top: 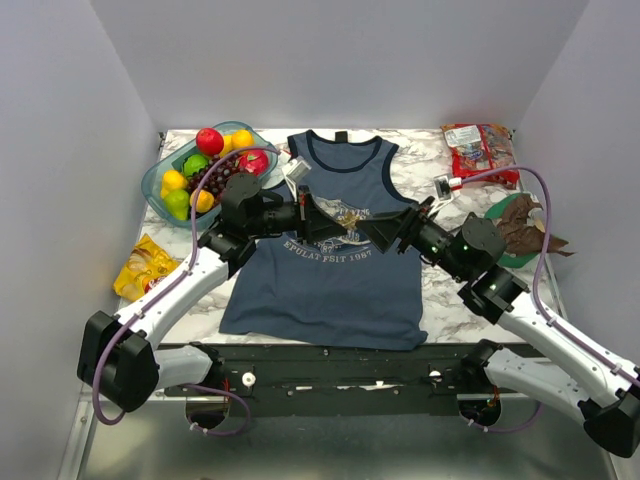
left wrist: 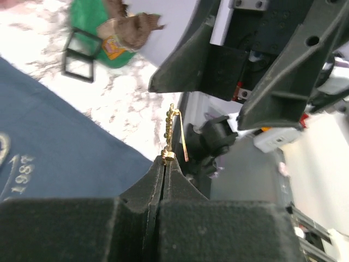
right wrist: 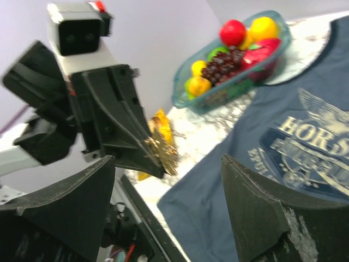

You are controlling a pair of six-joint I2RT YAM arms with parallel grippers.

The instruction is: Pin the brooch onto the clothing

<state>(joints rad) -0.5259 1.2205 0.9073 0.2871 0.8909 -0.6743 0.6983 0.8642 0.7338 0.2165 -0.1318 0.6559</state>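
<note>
L end effector (left wrist: 166, 162): fingers pressed tight together, pinching the base of the brooch (left wrist: 171, 131). The gold pin sticks out past the tips w/ a thin pin bar beside it. It's held in the air, not on the fabric. R end effector (right wrist: 168, 162) faces it close up, fingers (right wrist: 65, 207) spread wide, nothing between the pads. From the R wrist view the brooch sits in line w/ the gap between them; can't tell if there's any contact.

In the top view both tips meet over the chest print of the clothing (top: 320, 290), a slate-blue tank w/ navy trim lying flat on the marble worktop (top: 450, 290), neck at the far side.

Containers: clear teal fruit tray (top: 152, 182) at far L, just beside the tank's shoulder. It's full: red apple (top: 209, 140), orange (top: 242, 138), lemon (top: 174, 180), limes (top: 196, 163), dark grapes (top: 215, 178), pinkish-red fruit (top: 253, 162). Small black-framed square box (top: 443, 187) R of the tank; contents not readable. Green dish (top: 498, 262) near the R edge w/ a brown crumpled thing (top: 520, 222) on it.

Loose items: yellow snack bag (top: 145, 268) near L, red packet (top: 478, 150) far R.
</note>
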